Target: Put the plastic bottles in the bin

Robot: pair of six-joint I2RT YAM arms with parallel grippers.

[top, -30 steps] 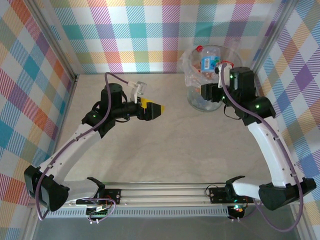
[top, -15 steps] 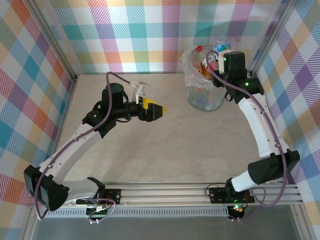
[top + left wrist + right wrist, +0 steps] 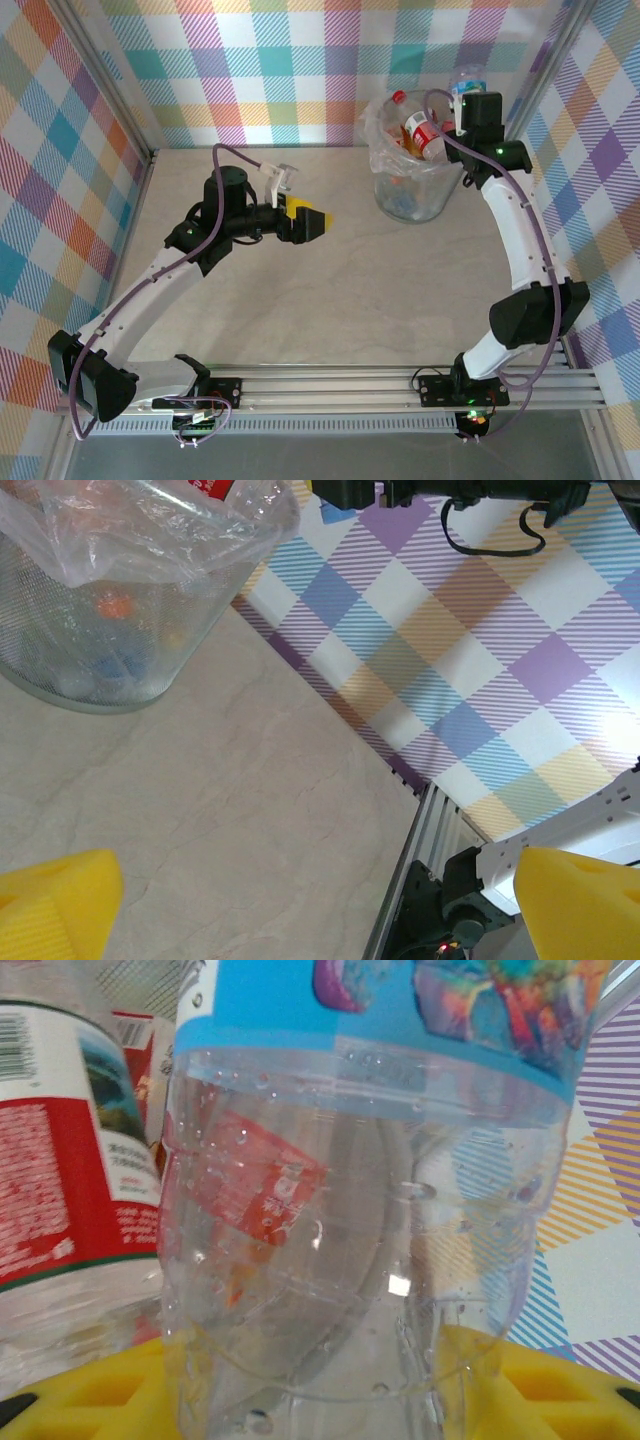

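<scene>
Firmly clamped in right gripper (image 3: pixel 467 100): clear blue-label bottle (image 3: pixel 340 1210), picture print, no readable words, long axis straight out from yellow pads (image 3: pixel 90 1400), at bin (image 3: pixel 412 195) rim. Red-label bottle (image 3: pixel 60 1150) alongside, barcode, print illegible. Left gripper (image 3: pixel 318 221) spread wide, empty.

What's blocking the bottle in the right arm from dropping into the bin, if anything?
Nothing visible does. The right gripper holds the blue-labelled bottle by the far right rim of the bin. The mouth is open, though a red-labelled bottle pokes up inside.
</scene>
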